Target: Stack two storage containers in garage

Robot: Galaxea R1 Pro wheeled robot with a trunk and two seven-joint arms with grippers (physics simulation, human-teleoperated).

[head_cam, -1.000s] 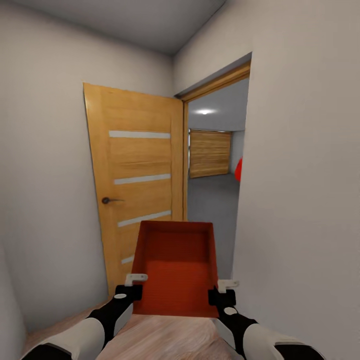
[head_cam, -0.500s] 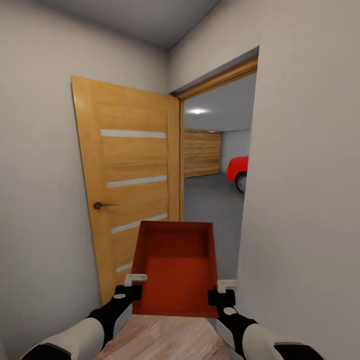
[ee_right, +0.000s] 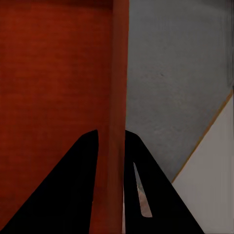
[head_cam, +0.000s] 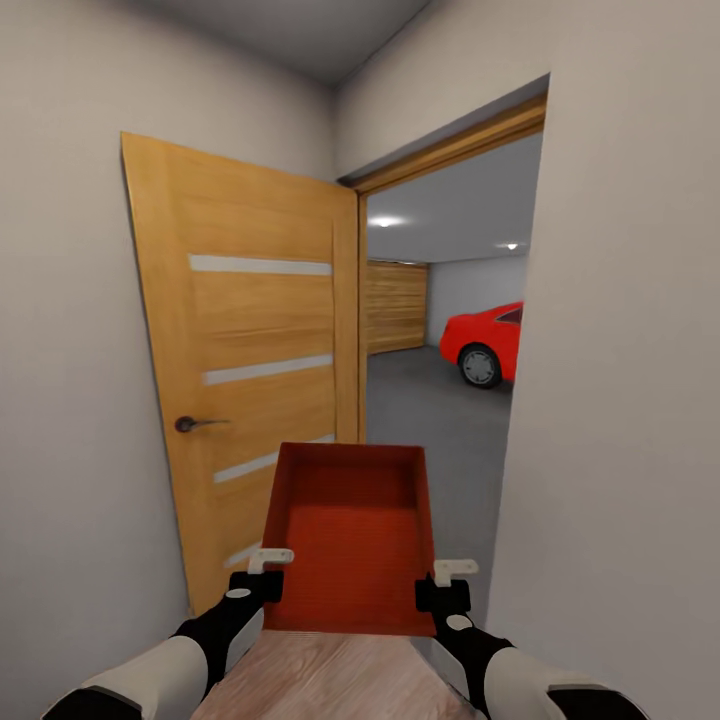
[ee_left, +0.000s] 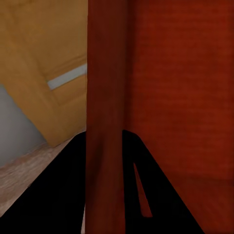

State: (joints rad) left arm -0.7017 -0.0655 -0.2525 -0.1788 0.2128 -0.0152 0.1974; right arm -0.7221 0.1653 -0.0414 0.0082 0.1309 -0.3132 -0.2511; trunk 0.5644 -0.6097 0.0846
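Observation:
I carry one red-orange open storage container [head_cam: 348, 535] in front of me, held level above the light wood floor of a narrow hallway. My left gripper [head_cam: 268, 560] is shut on its left wall [ee_left: 105, 97], one finger on each side. My right gripper [head_cam: 447, 573] is shut on its right wall [ee_right: 116, 97] the same way. Through the open doorway ahead lies the garage, with its dark grey floor [head_cam: 435, 415], a wooden-plank garage door [head_cam: 395, 306] and a red car [head_cam: 487, 345].
An orange-brown door [head_cam: 250, 360] stands open against the left wall, its handle [head_cam: 190, 424] sticking out. The pale right wall [head_cam: 620, 380] ends at the doorway edge close to the container's right side. The opening between door and wall is narrow.
The view has moved forward and turned right: the doorway looks wider, the door has slid left, and more of the red car shows. The container and both grippers keep the same pose.

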